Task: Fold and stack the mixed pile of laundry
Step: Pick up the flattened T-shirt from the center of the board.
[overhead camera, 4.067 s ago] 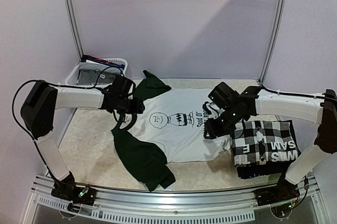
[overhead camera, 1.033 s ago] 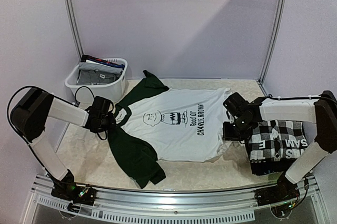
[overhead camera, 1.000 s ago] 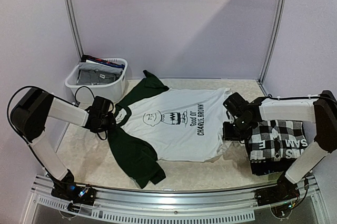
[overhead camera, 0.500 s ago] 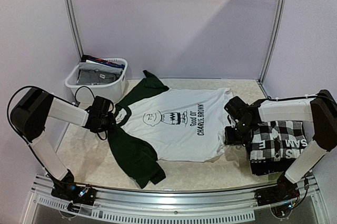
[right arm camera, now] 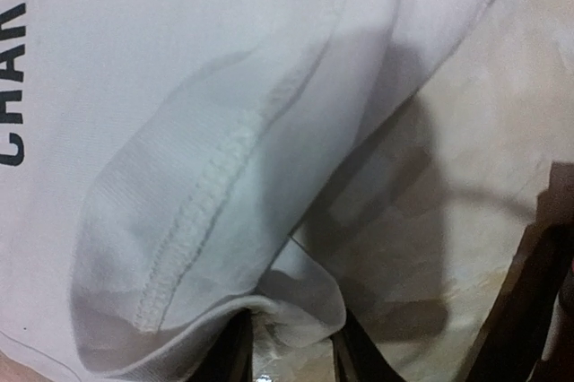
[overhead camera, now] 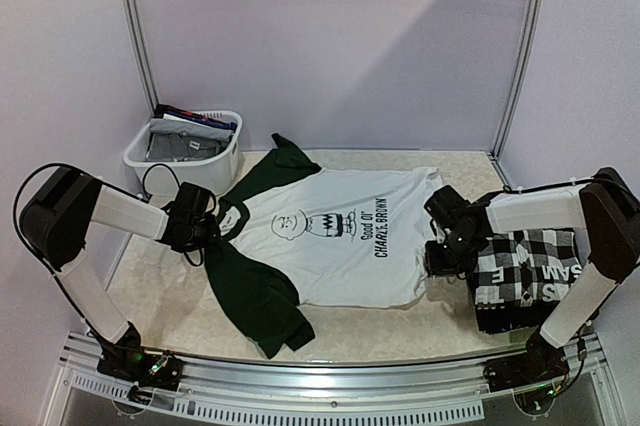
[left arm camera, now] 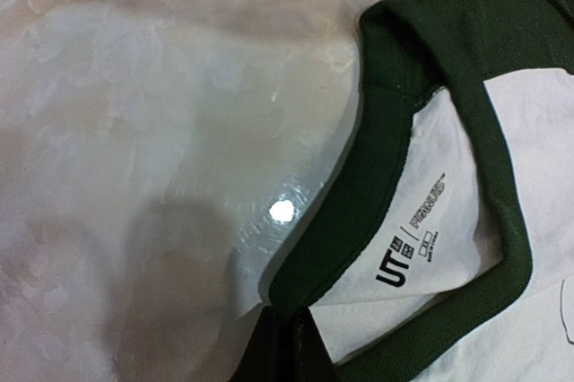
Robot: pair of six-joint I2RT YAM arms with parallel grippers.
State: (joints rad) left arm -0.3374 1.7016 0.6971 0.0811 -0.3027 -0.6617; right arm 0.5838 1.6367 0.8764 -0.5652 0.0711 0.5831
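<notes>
- Top view: white T-shirt (overhead camera: 345, 236) with dark green sleeves is lying spread flat mid-frame on the table (overhead camera: 160, 286), print up, collar (overhead camera: 233, 214) pointing frame-left.
- left gripper (overhead camera: 203, 229) is sitting at the collar on the shirt's left edge. right gripper (overhead camera: 438, 251) is sitting at the hem (overhead camera: 422, 246) on its right edge. Jaw state isn't readable from up here.
- Left wrist view is filling that gap: left gripper (left arm camera: 287, 351) at bottom centre, fingers closed together, pinching the green collar rim. The neck label (left arm camera: 408, 252) is showing in this view only.
- Right wrist view: right gripper (right arm camera: 291, 342) at bottom centre, fingers standing apart with a fold of the hem drooping between them. Can't tell whether they're actually clamping it.
- Top view only: checkered shirt (overhead camera: 525, 251) carrying white letters is lying folded at frame right, just beside the right gripper, stacked with a black piece (overhead camera: 535, 289). Stacking order isn't clear.
- Top view only: basket (overhead camera: 195, 174) at upper left is holding grey and blue garments (overhead camera: 175, 141).
</notes>
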